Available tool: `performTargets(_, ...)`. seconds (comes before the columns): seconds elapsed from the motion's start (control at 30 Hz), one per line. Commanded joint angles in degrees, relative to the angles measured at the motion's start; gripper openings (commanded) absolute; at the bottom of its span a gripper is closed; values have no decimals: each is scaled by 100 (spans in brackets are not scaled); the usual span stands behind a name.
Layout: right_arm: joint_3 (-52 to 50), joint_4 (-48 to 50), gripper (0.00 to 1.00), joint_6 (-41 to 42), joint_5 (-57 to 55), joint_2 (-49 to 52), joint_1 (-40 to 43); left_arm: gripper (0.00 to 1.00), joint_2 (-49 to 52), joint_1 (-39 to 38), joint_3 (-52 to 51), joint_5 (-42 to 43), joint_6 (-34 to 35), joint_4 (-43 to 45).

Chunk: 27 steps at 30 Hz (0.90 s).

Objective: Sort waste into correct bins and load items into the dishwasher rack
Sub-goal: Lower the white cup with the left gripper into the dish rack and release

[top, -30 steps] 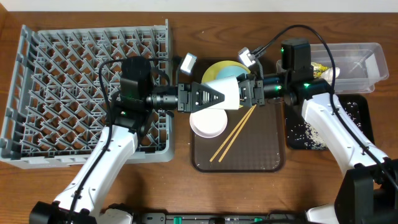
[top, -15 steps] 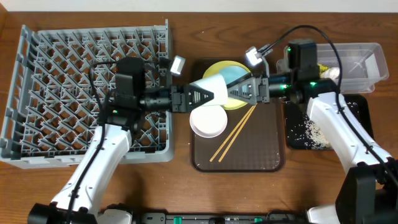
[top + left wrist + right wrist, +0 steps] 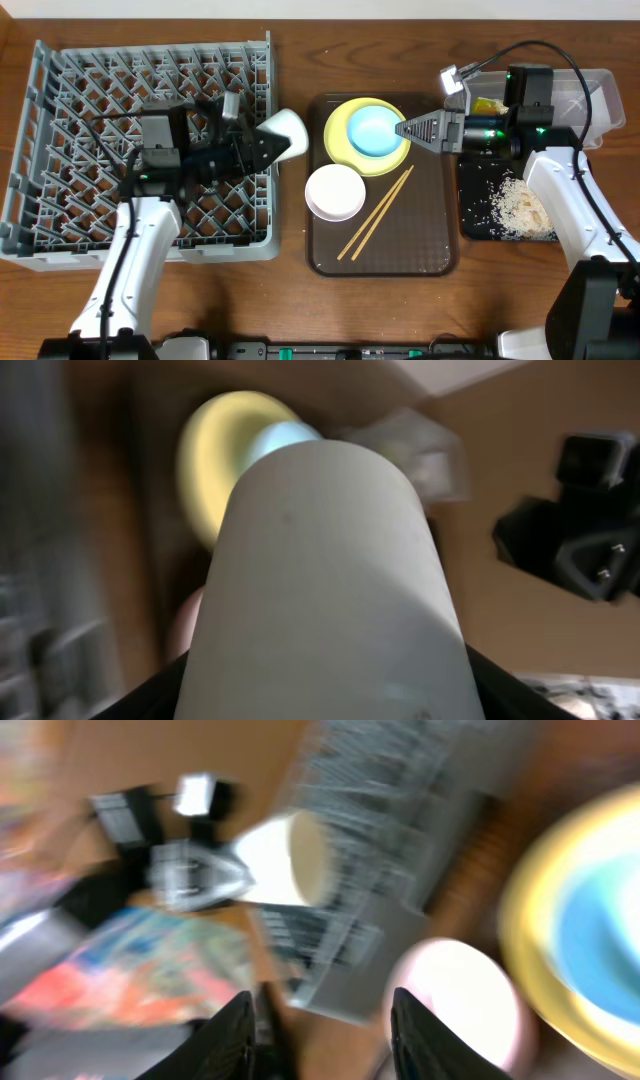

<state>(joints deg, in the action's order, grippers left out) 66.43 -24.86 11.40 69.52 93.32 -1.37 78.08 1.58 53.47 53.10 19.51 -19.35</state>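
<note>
Cup held at the rack's edge.
Left gripper, arm stretched rightward, pinches the cup over the rack's right rim; right gripper points left at the plate's edge, fingers spread.

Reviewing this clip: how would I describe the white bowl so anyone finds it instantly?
Find the brown tray right of the grey rack. The white bowl sits on its left side, beside the chopsticks. Unlike the blue bowl, it rests on no yellow plate.

Wooden table, grey rack, brown tray, black tray, clear tub
</note>
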Motion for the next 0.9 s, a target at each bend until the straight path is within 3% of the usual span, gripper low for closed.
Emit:
performTargets(0.0,26,-601,38,-485,-2253,33,-76,53,-258,120,535,-1342,-997,-717)
performTargets(0.17,26,-1556,22,-1027,-3451,13,-195,43,-544,125,1185,-3008,-1504,-2065)
performTargets(0.3,26,-1836,16,-1029,-3816,-68,-192,36,-817,125,1305,-4118,-1497,-2406)
performTargets(0.5,26,-2159,9,-1086,-4387,-387,-203,33,-944,125,1300,-5440,-949,-3209)
performTargets(0.63,26,-2437,3,-1084,-5106,-721,-203,33,-752,155,1298,-5989,-734,-3624)
performTargets(0.87,26,-2787,1,-1082,-5624,-1154,-201,33,-144,461,1298,-5987,-481,-3779)
